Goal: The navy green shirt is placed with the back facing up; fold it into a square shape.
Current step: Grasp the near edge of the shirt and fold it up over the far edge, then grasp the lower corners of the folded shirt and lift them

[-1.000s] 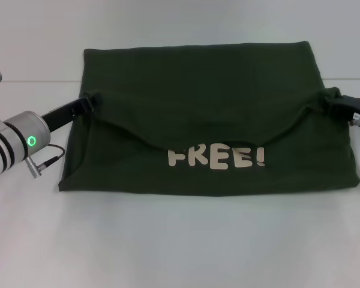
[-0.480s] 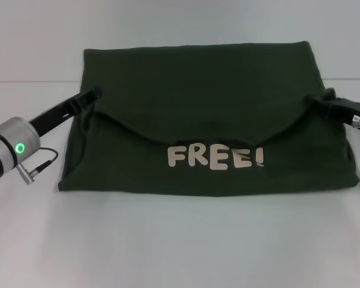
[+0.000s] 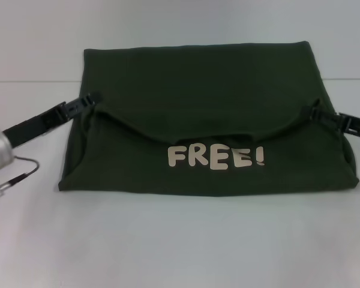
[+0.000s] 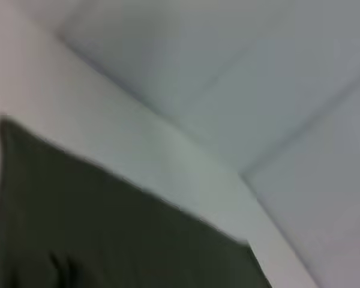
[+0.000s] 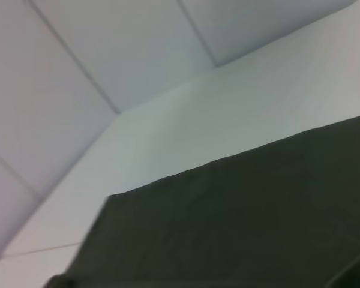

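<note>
Both grippers are backing off the shirt point(image 3: 198, 108), left gripper point(image 3: 89, 99) and right gripper point(image 3: 315, 112) seemingly released; "FREE!" lettering point(image 3: 216, 157) is showing.

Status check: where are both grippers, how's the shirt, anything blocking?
Left gripper, right gripper at fold corners. Navy green shirt half-folded, FREE! lettering showing. Nothing blocking.

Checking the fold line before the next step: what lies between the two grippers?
In the head view, only the navy green shirt spans from the left gripper to the right gripper, its folded-over flap sagging above the FREE! lettering.
</note>
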`<move>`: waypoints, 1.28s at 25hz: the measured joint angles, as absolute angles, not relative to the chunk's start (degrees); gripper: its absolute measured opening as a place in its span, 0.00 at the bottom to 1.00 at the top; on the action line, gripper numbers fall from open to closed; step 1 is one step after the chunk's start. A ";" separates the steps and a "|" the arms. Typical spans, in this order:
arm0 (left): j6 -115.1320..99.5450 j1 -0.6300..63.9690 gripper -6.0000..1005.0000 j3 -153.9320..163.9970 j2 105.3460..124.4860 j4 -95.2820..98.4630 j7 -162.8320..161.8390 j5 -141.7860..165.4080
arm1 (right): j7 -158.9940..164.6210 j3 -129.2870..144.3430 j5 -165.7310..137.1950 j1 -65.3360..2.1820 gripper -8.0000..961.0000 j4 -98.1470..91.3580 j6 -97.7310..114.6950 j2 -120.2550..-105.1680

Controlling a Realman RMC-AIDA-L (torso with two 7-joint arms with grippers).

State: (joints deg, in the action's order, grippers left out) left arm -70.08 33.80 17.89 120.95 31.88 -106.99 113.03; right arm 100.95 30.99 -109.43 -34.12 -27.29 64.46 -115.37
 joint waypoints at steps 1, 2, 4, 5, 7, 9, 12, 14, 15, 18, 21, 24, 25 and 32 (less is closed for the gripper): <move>-72.71 33.56 0.82 18.15 120.32 33.55 -110.21 115.49 | 100.99 31.24 -109.43 -33.59 0.91 -27.35 66.66 -114.92; -75.08 33.49 0.85 18.24 119.84 35.01 -113.27 118.54 | 100.77 31.62 -109.43 -33.06 0.93 -27.38 68.16 -114.56; -79.39 33.78 0.92 18.18 118.72 37.73 -118.31 124.71 | 99.13 33.52 -109.52 -31.67 0.95 -27.48 72.30 -113.52; -80.86 34.08 0.95 18.04 118.23 38.75 -120.11 127.40 | 97.60 34.69 -109.73 -31.01 0.95 -27.54 74.10 -113.19; -82.80 34.77 0.95 18.01 117.70 40.27 -122.72 131.96 | 93.17 36.26 -110.29 -29.88 0.94 -27.88 77.94 -112.96; -83.18 35.32 0.95 18.19 117.44 41.39 -124.53 135.67 | 86.62 37.03 -110.85 -28.62 0.94 -28.57 82.43 -113.52; -82.03 36.11 0.94 18.20 117.01 41.93 -125.54 140.10 | 79.95 37.41 -111.45 -27.35 0.94 -29.79 86.67 -115.05; -80.53 36.32 0.94 18.20 116.88 41.93 -125.54 141.22 | 78.02 37.55 -111.78 -27.13 0.94 -30.35 87.59 -115.66; -79.49 36.39 0.94 18.20 116.87 41.93 -125.44 141.48 | 77.43 37.61 -112.00 -27.14 0.94 -30.45 87.91 -115.96; -78.15 36.47 0.95 18.24 116.91 41.64 -125.22 141.62 | 76.75 37.68 -113.68 -27.66 0.94 -30.48 87.87 -116.58; -77.29 36.44 0.95 19.58 117.27 41.46 -125.07 141.68 | 76.92 37.70 -114.43 -28.08 0.94 -30.49 87.16 -117.02; -75.10 36.08 0.95 22.39 117.95 41.44 -125.00 141.73 | 76.92 37.71 -114.51 -28.38 0.94 -30.37 86.97 -117.18; -74.59 35.99 0.95 23.26 118.16 41.42 -124.99 141.75 | 76.93 37.71 -114.51 -28.50 0.94 -30.31 86.95 -117.18; -72.63 35.65 0.95 26.25 118.92 41.38 -124.99 141.79 | 77.13 37.71 -114.53 -28.93 0.94 -29.99 86.96 -117.29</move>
